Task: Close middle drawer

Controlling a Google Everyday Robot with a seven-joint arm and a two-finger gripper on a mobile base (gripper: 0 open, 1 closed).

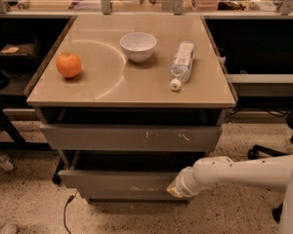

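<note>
The middle drawer [118,182] is the lower grey drawer of the cabinet. It stands pulled out, with a dark gap above its flat front and a faint pale scuff near the centre. My gripper [174,189] is at the end of the white arm [234,172], which reaches in from the right. The gripper is against the right end of the drawer front, low near the floor. The gripper's tip is visible.
Above is the taller drawer front with two pale scratches [132,138], also slightly out. On the tabletop [102,79] are an orange [69,65], a white bowl [137,46] and a lying water bottle [182,64]. A cable [66,213] lies on the floor at left, and a chair base [263,152] stands at right.
</note>
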